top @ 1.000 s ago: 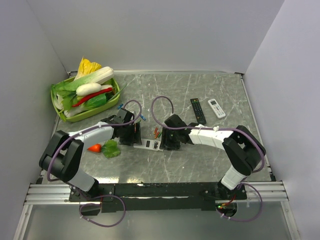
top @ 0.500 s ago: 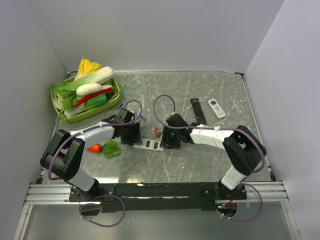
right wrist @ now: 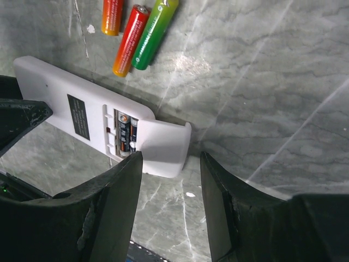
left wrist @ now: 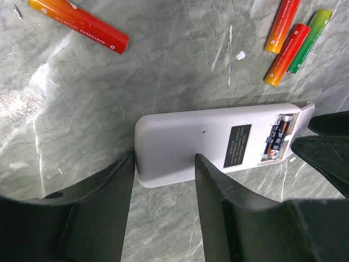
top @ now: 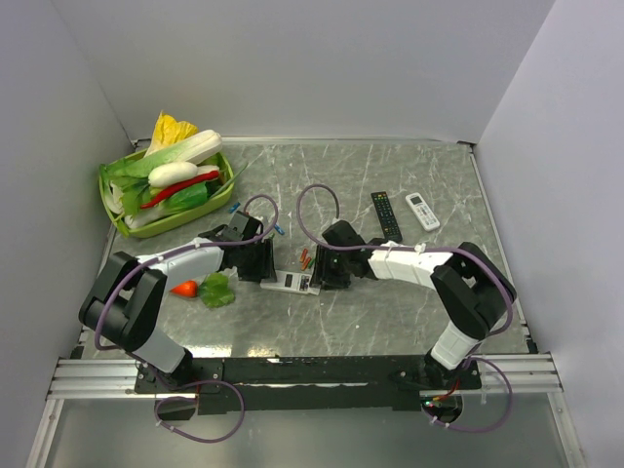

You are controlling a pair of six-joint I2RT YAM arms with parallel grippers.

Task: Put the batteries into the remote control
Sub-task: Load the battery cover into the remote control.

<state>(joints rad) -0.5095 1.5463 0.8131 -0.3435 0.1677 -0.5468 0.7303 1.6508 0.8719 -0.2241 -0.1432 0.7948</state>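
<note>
The grey marbled table stands between pale walls. The left hand and right hand, both spread, are at the ends of the remote control; batteries lie beside it.

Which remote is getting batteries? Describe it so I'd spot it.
Find the middle of the grey marbled table. Beside the loose coloured batteries lies a small white remote, back up. Unlike the black remote and grey-buttoned remote farther back, its battery bay is open.

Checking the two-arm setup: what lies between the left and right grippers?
The remote control, back up, with batteries in its open bay, spans from left gripper to right gripper. Top view shows it; wrist views confirm.
</note>
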